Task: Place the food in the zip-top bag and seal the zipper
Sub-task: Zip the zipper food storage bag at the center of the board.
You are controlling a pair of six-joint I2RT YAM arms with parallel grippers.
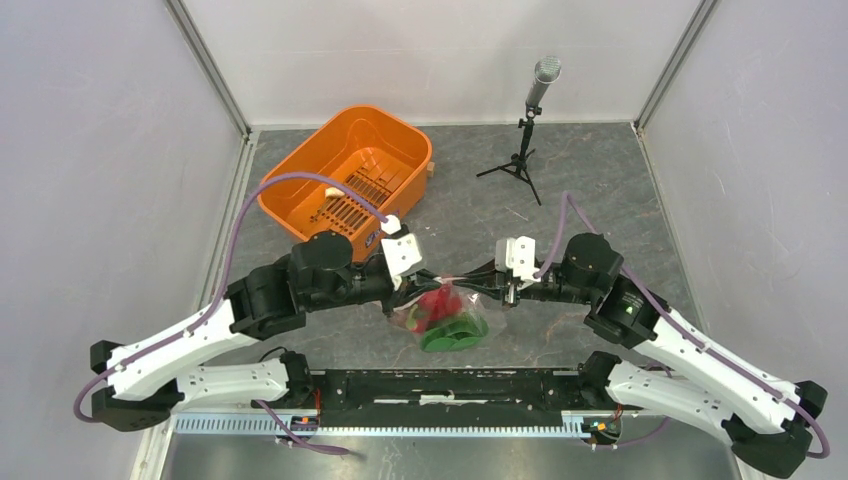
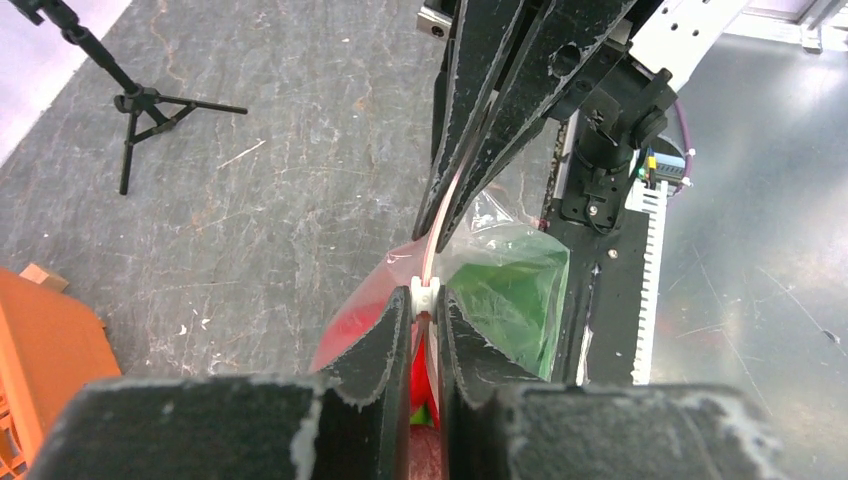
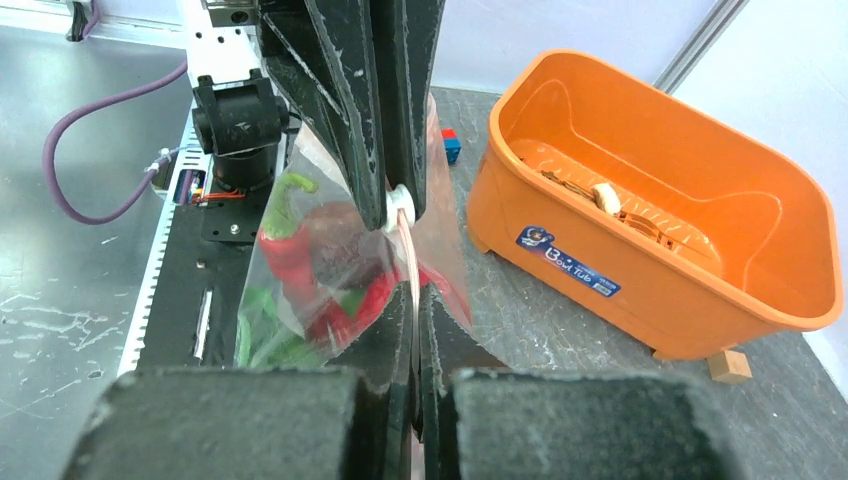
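The clear zip-top bag (image 1: 440,318) hangs between my two grippers, just above the table's near middle. The food is inside it: red pieces (image 3: 290,250) and the green leafy vegetable (image 2: 510,290). The pale pink zipper (image 1: 465,277) is stretched taut between the grippers. My left gripper (image 2: 425,292) is shut on the zipper at its white slider (image 2: 424,296). My right gripper (image 3: 415,288) is shut on the zipper strip (image 3: 411,255) right beside the slider. The watermelon slice and the dark round piece cannot be made out.
The orange tub (image 1: 345,180) stands at the back left, with a small wooden block (image 3: 730,365) beside it and a blue and red block (image 3: 452,145) near it. A microphone on a small tripod (image 1: 522,150) stands at the back. The black base rail (image 1: 450,385) runs in front of the bag.
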